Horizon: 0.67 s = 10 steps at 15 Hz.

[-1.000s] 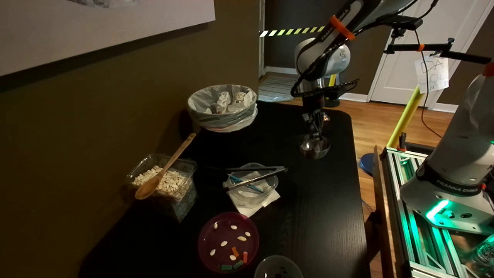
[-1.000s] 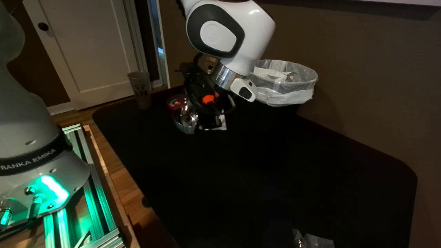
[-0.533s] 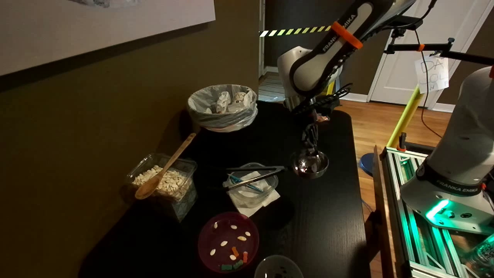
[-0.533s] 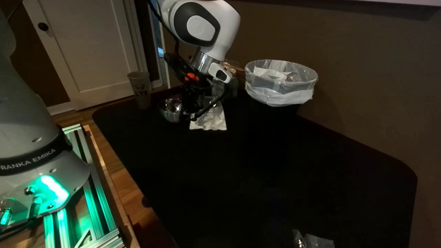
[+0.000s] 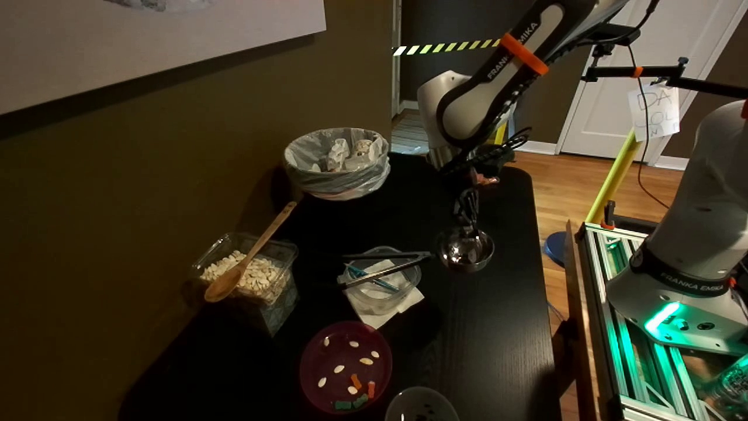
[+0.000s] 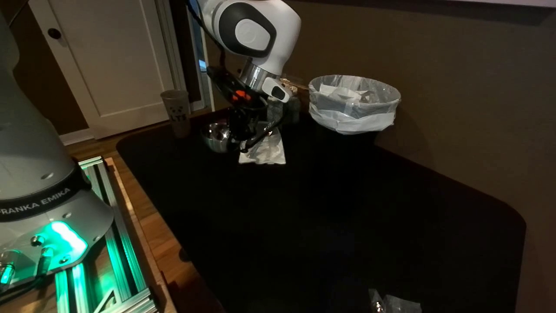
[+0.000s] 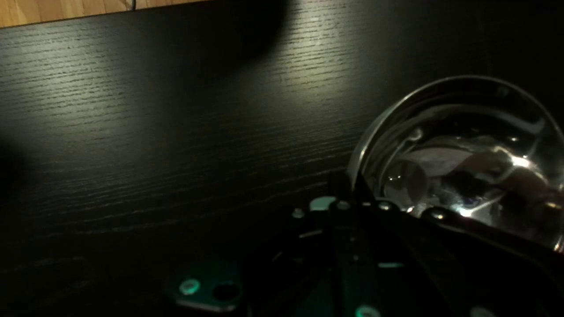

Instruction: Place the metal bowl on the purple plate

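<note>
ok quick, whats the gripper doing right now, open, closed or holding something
Gripper: closed, holding the metal bowl by its rim.

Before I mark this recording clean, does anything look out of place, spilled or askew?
The purple plate looks odd: pale seed-like bits and orange and green pieces lie scattered on it, though the metal bowl held by the gripper is meant to go there. I see no clear spill or damage elsewhere.
</note>
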Available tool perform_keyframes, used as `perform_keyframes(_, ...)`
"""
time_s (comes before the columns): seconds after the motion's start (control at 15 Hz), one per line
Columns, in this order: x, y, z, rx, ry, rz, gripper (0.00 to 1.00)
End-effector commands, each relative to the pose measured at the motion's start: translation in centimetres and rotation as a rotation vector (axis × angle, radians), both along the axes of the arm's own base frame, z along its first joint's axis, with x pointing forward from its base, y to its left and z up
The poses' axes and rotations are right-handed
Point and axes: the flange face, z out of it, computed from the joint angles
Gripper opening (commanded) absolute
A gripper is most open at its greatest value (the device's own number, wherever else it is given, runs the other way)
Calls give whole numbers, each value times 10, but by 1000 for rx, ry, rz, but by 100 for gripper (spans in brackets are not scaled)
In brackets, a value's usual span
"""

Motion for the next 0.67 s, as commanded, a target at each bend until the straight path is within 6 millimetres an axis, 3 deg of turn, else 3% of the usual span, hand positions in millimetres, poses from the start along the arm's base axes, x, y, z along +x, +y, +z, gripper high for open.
perform_keyframes(0.0, 4, 41, 14, 11, -80, 46, 1)
perform_keyframes(0.47, 10, 167, 21, 16, -236, 196, 1)
perform_keyframes(0.6, 20, 193, 29, 14, -284, 199, 1)
